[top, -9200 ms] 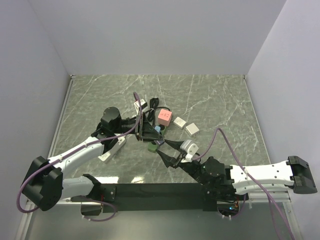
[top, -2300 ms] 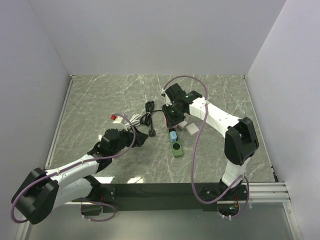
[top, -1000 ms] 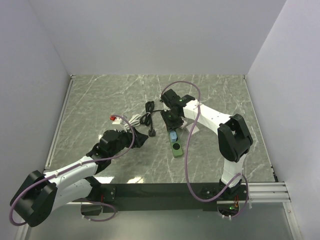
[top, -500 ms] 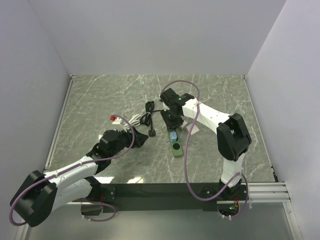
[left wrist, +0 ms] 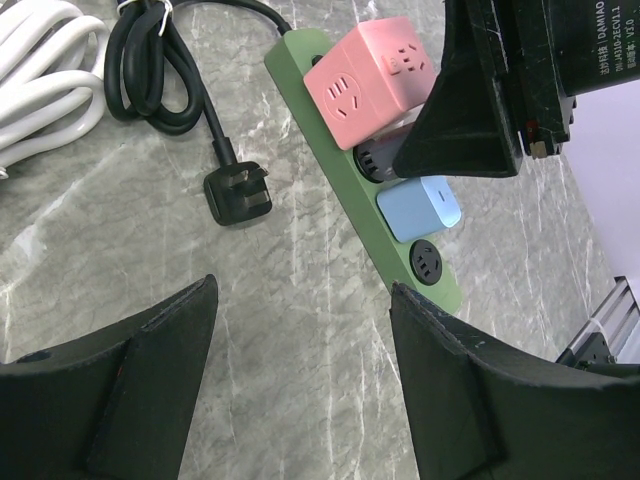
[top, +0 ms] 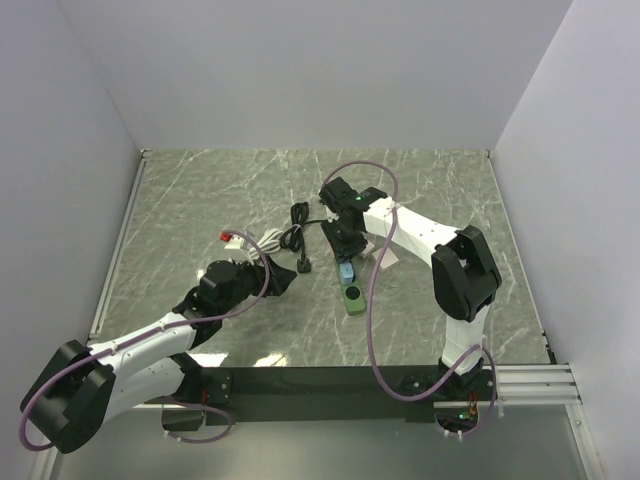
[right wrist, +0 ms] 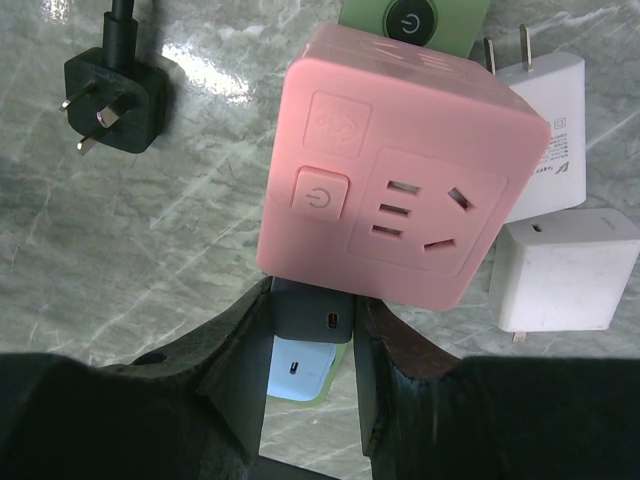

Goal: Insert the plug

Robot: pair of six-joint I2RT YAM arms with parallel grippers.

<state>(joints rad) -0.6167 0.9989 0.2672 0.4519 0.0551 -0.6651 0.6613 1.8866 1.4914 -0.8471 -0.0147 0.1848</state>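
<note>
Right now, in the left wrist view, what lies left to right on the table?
White cable → black plug → pink adapter. The blue adapter and the dark adapter in the right gripper overlap the pink one, so they are left out.

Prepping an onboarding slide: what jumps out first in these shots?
The pink cube adapter on the green power strip, mid-table, dominates both wrist views. The right gripper pinches a grey charger over the strip, between that cube and a blue adapter. A loose black plug lies on the marble table beside the strip, ahead of the open left gripper.
</note>
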